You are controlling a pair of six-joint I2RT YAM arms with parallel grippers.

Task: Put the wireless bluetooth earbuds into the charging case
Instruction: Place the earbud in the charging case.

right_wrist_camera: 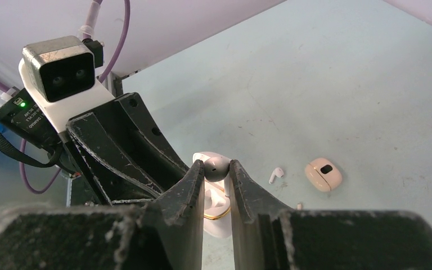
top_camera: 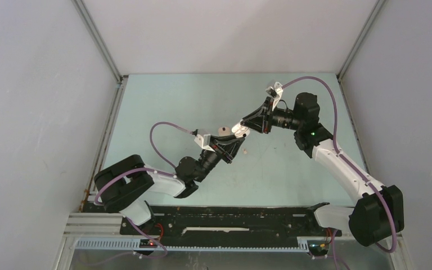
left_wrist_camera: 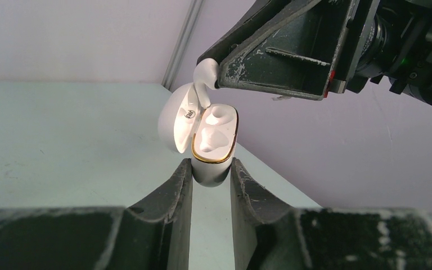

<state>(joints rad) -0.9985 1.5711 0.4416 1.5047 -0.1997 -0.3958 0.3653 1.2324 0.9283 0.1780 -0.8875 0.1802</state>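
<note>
From my station, the white charging case sat pinched low on its body between the two fingers of the left gripper, which was closed onto it to the case's own width. Its lid was swung open to one side, and the two moulded wells inside the gold-trimmed rim were both empty. Just above the case's open mouth hung a white earbud, clamped by its rounded head in the right gripper, whose fingers were nearly together around it. The earbud's stem pointed down toward the well nearer the lid, close beside the lid's inner face, though I could not tell whether it touched. The left arm reached out from the near edge with its wrist tipped up under the case, while the right arm bent over from the far right and pointed its gripper sideways at the case, so the two grippers nearly met there. In the right wrist view, a second white earbud lay on the tabletop a little to the right of the case, and a closed beige case lay just beyond that, apart from it. The enclosure walls stood well apart from the case on every side. The only tight spot was right over the case, where the right gripper's fingers crowded its mouth.
</note>
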